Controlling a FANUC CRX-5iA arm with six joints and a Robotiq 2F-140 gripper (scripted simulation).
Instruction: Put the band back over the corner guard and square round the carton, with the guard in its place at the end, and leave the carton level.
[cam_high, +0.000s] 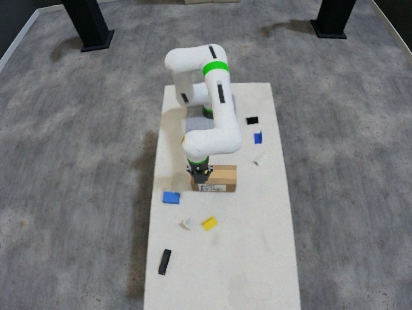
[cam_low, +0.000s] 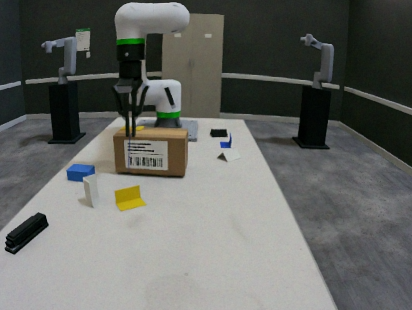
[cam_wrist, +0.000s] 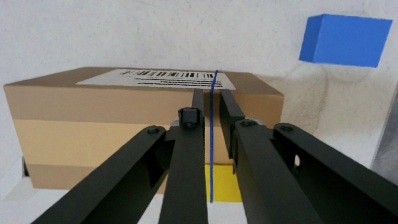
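The carton stands flat on the table, label side toward the exterior camera. The yellow corner guard sits on its rear top edge, near the end under the gripper; a finger hides part of it. The thin blue band runs down the label face, across the top and over the guard, leaning slightly in the wrist view. Its underside run is hidden. My gripper points down at the carton's top, open by a narrow gap, with the band between the fingers and space beside it.
A blue block lies beside the carton's guard end. A white angle piece, a loose yellow angle piece and a black stapler lie nearer the exterior camera. Small pieces lie beyond the carton's other end.
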